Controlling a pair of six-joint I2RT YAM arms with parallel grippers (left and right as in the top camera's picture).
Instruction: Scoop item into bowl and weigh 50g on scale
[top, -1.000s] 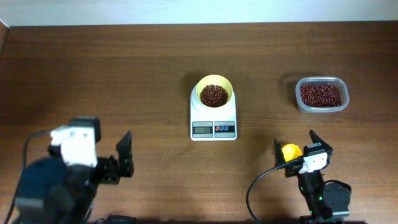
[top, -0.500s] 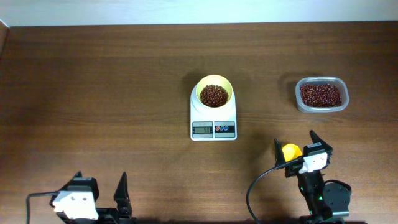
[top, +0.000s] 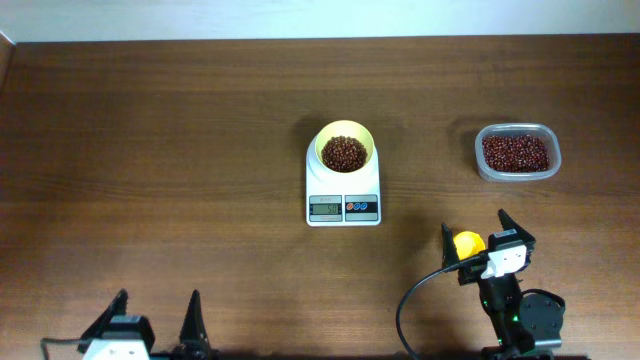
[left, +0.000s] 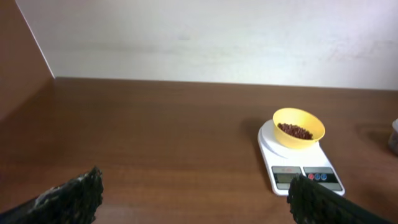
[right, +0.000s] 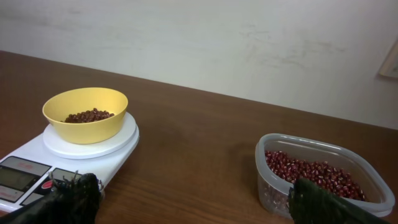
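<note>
The left claw (top: 157, 303) gapes wide over the near edge of the desk (top: 200, 130), gripping nothing. The right claw (top: 473, 224) is spread just as wide, a yellow scoop (top: 466, 241) lying on the desk below it. Farther out at centre, beans (top: 345, 153) fill the bowl (top: 320, 150) atop the scale (top: 343, 193) — more heaped in a clear tub (top: 480, 150), well apart to the right.
</note>
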